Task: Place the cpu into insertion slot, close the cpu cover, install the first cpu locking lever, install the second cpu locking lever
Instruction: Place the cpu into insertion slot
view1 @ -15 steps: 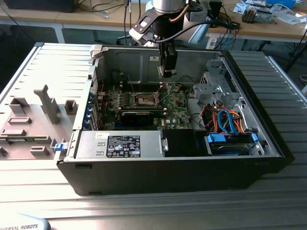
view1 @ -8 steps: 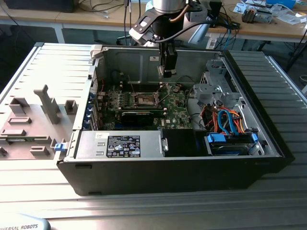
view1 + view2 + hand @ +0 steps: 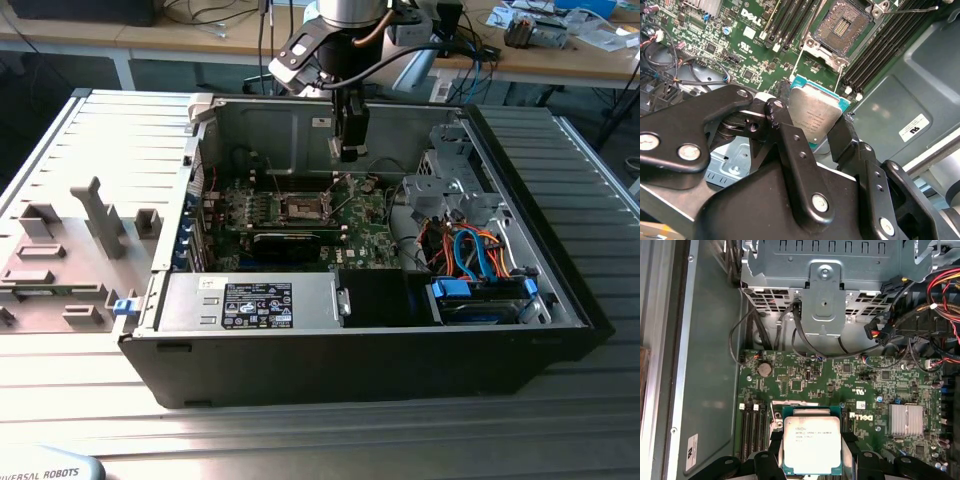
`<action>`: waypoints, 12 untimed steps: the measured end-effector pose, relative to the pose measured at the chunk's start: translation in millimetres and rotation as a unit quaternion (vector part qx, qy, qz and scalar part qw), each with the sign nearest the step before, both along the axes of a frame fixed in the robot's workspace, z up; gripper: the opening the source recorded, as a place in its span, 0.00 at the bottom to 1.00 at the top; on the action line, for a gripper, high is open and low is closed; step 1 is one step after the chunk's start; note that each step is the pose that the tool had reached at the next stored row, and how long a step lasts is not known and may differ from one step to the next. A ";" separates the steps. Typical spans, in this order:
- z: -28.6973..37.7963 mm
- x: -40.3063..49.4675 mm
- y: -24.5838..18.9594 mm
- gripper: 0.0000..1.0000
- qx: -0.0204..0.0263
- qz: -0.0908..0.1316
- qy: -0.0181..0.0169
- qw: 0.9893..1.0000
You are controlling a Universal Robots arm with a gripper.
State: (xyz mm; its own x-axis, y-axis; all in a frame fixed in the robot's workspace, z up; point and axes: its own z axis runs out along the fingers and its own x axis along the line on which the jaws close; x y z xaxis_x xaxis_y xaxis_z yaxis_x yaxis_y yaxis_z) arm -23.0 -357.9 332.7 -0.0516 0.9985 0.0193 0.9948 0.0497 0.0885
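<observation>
Grips the chip (image 3: 815,112) in the claw (image 3: 812,125), with black fingers (image 3: 777,117) pressed against two opposite edges and the dull metal top turned toward the wrist. Holds it clear of everything: no contact with any part below, as far as both wrist views let one judge.

Hangs, in the exterior view, inside the open computer case (image 3: 520,250), above the green board (image 3: 365,215) and close to the back wall.

Meets the socket (image 3: 842,27) just beyond the fingertips in the second wrist view, apart from the chip, bare, with nothing seated in it and the pin field open to the camera. Sits between rows of dark memory slots (image 3: 785,22) on either side.

Puts the same socket (image 3: 300,207), in the exterior view, lower than the claw (image 3: 349,152) and off toward the exterior view's left, so probably not straight underneath.

Shows the chip (image 3: 811,442) in the first wrist view almost square, edges running roughly in line with the board's own lines. Looks, by that, close to matched in turn, though hard to judge finely.

Leaves the placing itself not yet done.
</observation>
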 end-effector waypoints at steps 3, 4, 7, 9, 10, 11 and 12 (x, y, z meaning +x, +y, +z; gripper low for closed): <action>0.0 0.0 0.0 0.54 0.000 -0.001 0.000 1.000; 0.0 0.0 0.0 0.54 0.000 -0.002 0.000 1.000; 0.0 0.0 0.0 0.54 0.000 -0.003 0.000 1.000; 0.0 0.0 0.0 0.54 0.000 -0.003 0.000 1.000; 0.0 0.0 0.0 0.54 0.000 -0.004 0.000 1.000; 0.0 0.0 0.0 0.54 0.000 -0.004 0.000 1.000; 0.0 0.0 0.0 0.54 0.000 -0.005 0.000 1.000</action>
State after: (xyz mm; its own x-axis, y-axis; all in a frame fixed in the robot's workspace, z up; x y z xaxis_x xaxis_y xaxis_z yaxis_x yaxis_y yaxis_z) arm -23.0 -357.9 332.7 -0.0418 0.9989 0.0193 0.9953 0.0400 0.0885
